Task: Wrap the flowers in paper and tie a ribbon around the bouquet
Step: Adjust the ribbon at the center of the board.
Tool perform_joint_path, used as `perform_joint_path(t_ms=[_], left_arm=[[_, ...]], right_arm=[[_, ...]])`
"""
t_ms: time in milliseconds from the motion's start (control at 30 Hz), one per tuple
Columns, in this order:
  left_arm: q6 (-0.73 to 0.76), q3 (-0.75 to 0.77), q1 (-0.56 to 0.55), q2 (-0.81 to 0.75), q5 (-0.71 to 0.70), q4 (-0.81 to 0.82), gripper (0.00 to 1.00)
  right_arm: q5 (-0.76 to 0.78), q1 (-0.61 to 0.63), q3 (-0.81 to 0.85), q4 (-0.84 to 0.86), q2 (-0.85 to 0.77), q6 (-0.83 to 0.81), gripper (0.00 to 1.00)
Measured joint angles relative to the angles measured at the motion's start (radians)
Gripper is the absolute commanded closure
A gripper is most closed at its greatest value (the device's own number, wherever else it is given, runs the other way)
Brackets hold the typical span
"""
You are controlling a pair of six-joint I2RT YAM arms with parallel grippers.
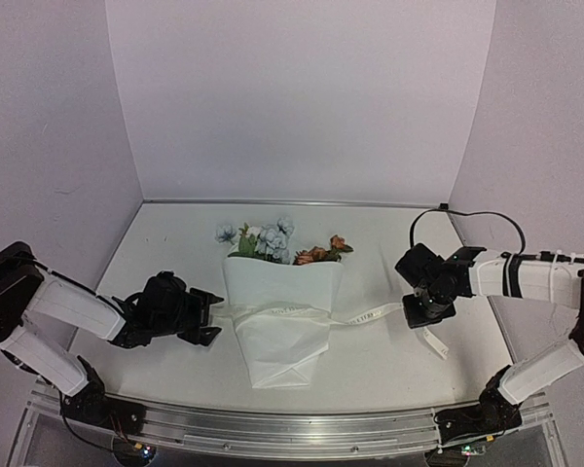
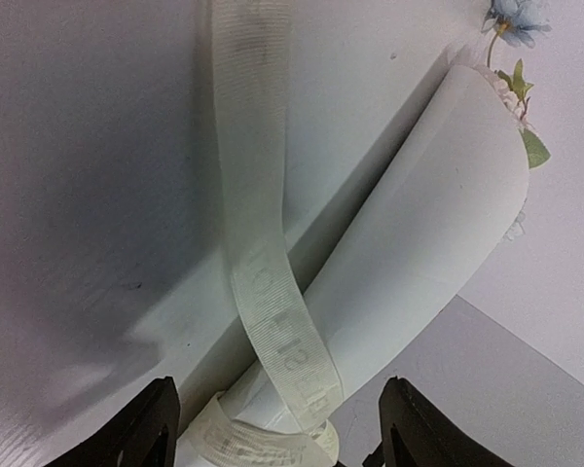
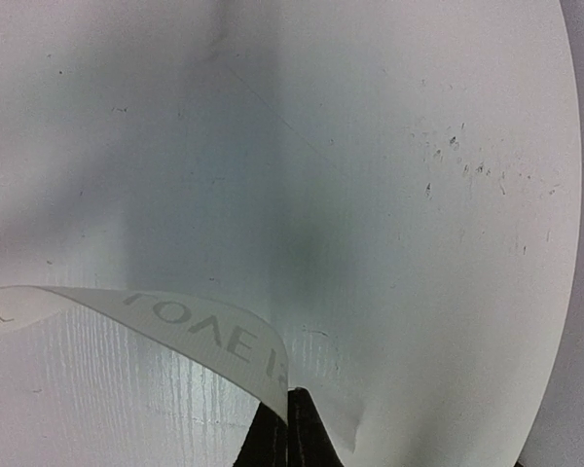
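We judge the wrapping as done: the paper [image 1: 280, 326] is folded around the flowers [image 1: 273, 241], and only the blooms come out at its far end. The bundle lies in the middle of the tabletop [image 1: 165, 243]. The tying is not finished. The ribbon [image 1: 365, 316] goes across the middle of the paper, and in the left wrist view it makes a loose loop beside the roll, but we see no knot. The right tool [image 1: 423, 316] is clenched on the ribbon, right of the bundle, with a short tail lying past it. The left tool [image 1: 212, 315] is released, its jaws wide on either side of the ribbon's left end.
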Motion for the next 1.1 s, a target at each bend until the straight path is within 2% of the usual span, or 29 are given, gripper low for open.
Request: perform_joint_path(t_ms=[333,467,533,633,733,933,1100], left_arm=[[-0.054,-0.001,-0.004,0.206,-0.058,0.299,0.42],[-0.055,-0.002,-0.004,0.25,-0.075,0.364,0.6],[-0.061,-0.002,-0.004,0.263,-0.082,0.387,0.73],[-0.062,-0.009,-0.006,0.275,-0.09,0.424,0.87],[-0.061,-0.023,-0.006,0.282,-0.1,0.462,0.98],[-0.014,-0.051,0.016,0.273,-0.085,0.477,1.0],[0.106,-0.059,0.074,0.149,-0.035,0.339,1.0]], right_arm=[[0.002,0.0,0.0,0.0,-0.019,-0.008,1.0],[0.002,0.0,0.002,0.0,-0.019,-0.012,1.0],[0.002,0.0,0.002,-0.001,-0.019,-0.015,1.0],[0.006,0.0,0.006,-0.006,-0.019,-0.019,1.0],[0.01,0.0,0.015,-0.015,-0.019,-0.029,1.0],[0.04,0.0,0.049,-0.028,-0.016,-0.051,1.0],[0.069,0.0,0.056,-0.029,0.006,-0.071,1.0]])
